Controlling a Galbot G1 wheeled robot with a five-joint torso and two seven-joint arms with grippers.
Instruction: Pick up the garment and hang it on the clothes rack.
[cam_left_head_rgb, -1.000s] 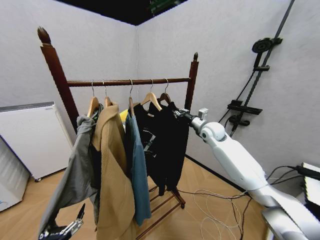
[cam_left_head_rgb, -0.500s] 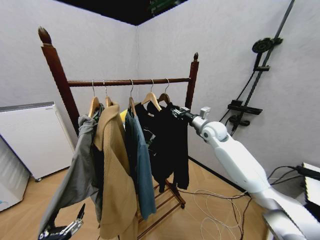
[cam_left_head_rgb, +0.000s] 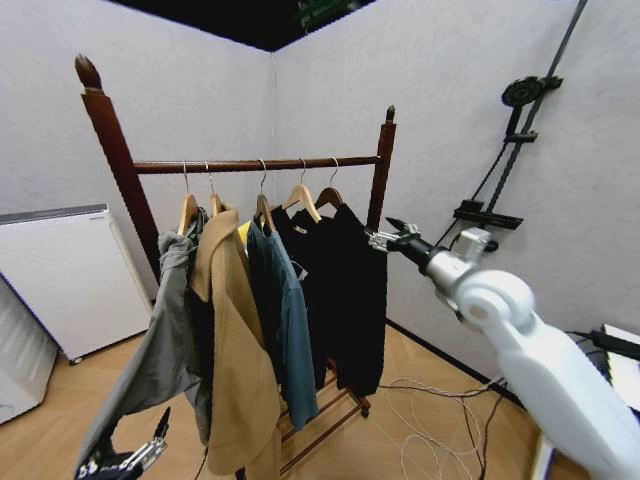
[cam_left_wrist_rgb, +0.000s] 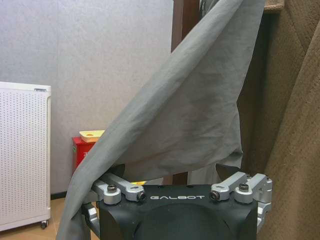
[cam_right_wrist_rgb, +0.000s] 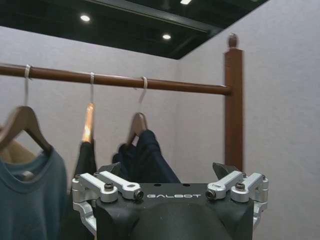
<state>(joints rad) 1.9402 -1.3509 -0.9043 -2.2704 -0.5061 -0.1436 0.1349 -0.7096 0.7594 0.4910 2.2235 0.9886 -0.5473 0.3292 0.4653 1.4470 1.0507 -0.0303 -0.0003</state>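
I see the garment (cam_left_head_rgb: 345, 290) hanging on the clothes rack (cam_left_head_rgb: 260, 164) at centre frame, last in the row at the rail's right end, next to the other black garment (cam_left_head_rgb: 305, 270) and the blue shirt (cam_left_head_rgb: 280, 320). My right gripper (cam_left_head_rgb: 385, 236) sits just right of it, close by its shoulder with a small gap between, fingers spread and holding nothing. My left gripper (cam_left_head_rgb: 120, 462) is low in the bottom-left corner under the grey garment (cam_left_wrist_rgb: 170, 125), and its fingers are open.

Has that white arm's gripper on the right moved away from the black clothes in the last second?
Yes. The right gripper has pulled back from the black garment, now past the dark wooden rack's right post.
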